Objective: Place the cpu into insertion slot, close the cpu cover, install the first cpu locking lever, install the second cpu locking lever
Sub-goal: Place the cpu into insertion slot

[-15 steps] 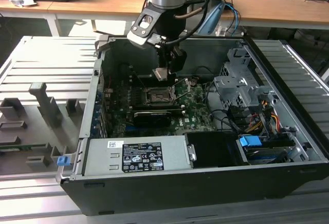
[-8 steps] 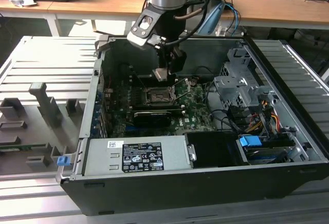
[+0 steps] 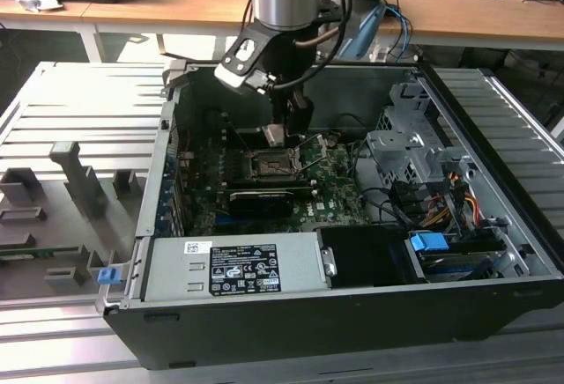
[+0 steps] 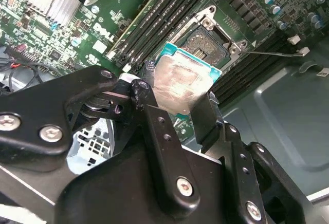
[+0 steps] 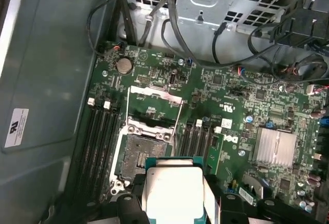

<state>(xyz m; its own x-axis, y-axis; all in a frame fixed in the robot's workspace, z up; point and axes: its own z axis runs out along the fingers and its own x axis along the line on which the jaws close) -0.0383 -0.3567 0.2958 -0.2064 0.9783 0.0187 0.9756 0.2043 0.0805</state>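
My gripper (image 4: 177, 99) is shut on the cpu (image 4: 181, 85), a small square chip with a silvery face and teal edge, held by two opposite sides. In the first wrist view the cpu (image 5: 172, 190) hangs just off the near edge of the insertion slot (image 5: 140, 154), which lies bare and black. The cpu cover (image 5: 154, 94) stands swung open at the slot's far side, with thin lever rods (image 5: 179, 115) raised beside it. In the exterior view the gripper (image 3: 282, 134) hovers inside the case, a little above the insertion slot (image 3: 269, 166).
A grey power supply box (image 3: 233, 265) lies along the case's front wall. The metal drive cage (image 3: 414, 151) and cables (image 3: 392, 203) sit at the exterior view's right. A long black block (image 3: 260, 199) lies in front of the slot. Memory slots (image 5: 100, 131) flank it.
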